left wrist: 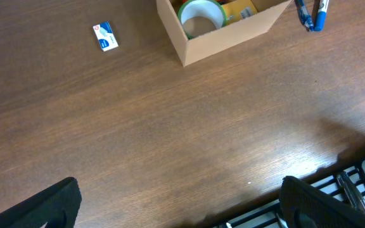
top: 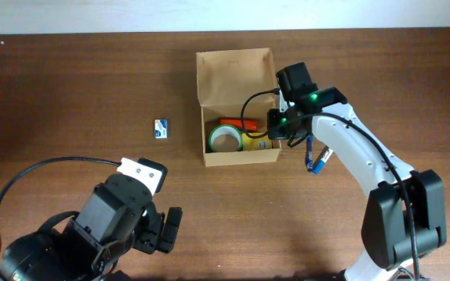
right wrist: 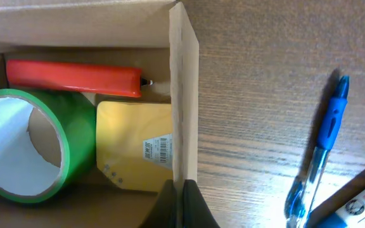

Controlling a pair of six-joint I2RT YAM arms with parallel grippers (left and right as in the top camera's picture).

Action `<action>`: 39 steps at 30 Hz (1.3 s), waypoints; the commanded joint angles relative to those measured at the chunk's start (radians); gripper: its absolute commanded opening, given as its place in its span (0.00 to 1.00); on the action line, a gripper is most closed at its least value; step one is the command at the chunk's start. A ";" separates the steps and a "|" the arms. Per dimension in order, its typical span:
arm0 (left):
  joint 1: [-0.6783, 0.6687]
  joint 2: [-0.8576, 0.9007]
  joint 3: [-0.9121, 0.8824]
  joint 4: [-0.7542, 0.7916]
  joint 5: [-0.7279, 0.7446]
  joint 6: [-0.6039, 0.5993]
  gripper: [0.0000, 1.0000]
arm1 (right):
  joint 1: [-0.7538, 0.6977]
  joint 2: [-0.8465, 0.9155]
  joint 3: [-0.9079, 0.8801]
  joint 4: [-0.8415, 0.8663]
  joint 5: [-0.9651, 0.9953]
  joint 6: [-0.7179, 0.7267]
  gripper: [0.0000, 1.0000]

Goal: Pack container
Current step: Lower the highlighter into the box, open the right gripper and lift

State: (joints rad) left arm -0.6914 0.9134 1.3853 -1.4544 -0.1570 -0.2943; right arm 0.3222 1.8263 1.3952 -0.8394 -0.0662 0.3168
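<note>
The right gripper of a two-arm robot sits at the right-hand wall of a plain tan-brown rectangular cardboard box. Its jaws are drawn narrow and appear to pinch the rim of that wall between them. The box stands on the dark wooden table with its hinged flap lid open on the far side.

Inside the wall, just left of the jaws, lie a flat yellow square pad, a green roll of tape and, beyond them, an orange-red marker. Outside the wall, to the jaws' right, a translucent blue pen and a white-barrelled marker rest on the wood, not yet packed.

The left gripper hangs well apart from the box with its jaws wide and empty. A small blue-and-white card lies far ahead and to their left.

The likely hazard is the thin wall. A pull or twist with it pinched could buckle the cardboard, or drag or tip the light box and shift its contents. A sideways swing of the arm could also sweep the pens away.

The pad carries a white barcode label whose print is too small to read. The markings on the white marker and the card cannot be made out either.
</note>
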 commanded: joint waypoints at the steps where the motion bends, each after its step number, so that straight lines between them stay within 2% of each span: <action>1: 0.003 -0.004 -0.001 0.002 0.003 0.012 1.00 | 0.040 0.011 -0.003 -0.018 -0.011 0.072 0.04; 14: 0.003 -0.004 -0.001 0.002 0.003 0.012 1.00 | 0.077 0.011 -0.003 -0.057 -0.015 0.111 0.04; 15: 0.003 -0.004 -0.001 0.002 0.003 0.012 1.00 | 0.079 0.011 -0.003 -0.058 -0.016 0.111 0.06; 17: 0.003 -0.004 -0.001 0.002 0.003 0.012 1.00 | 0.079 0.011 -0.003 -0.058 -0.016 0.111 0.44; 19: 0.003 -0.004 -0.001 0.002 0.003 0.012 1.00 | 0.077 0.010 -0.003 -0.059 -0.016 0.111 0.62; 20: 0.003 -0.004 -0.001 0.002 0.003 0.012 1.00 | 0.077 0.007 -0.002 -0.063 -0.016 0.110 0.65; 26: 0.003 -0.004 -0.001 0.002 0.003 0.012 0.99 | 0.077 -0.088 -0.002 -0.090 -0.016 0.110 0.68; 31: 0.003 -0.004 -0.001 0.002 0.003 0.012 1.00 | 0.077 -0.260 -0.002 -0.135 -0.017 0.111 0.69; 39: 0.003 -0.004 -0.001 0.002 0.003 0.012 1.00 | 0.077 -0.581 -0.002 -0.295 -0.039 0.107 0.70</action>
State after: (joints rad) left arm -0.6914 0.9134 1.3853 -1.4540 -0.1570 -0.2943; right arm 0.3946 1.2972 1.3968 -1.1110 -0.0879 0.4194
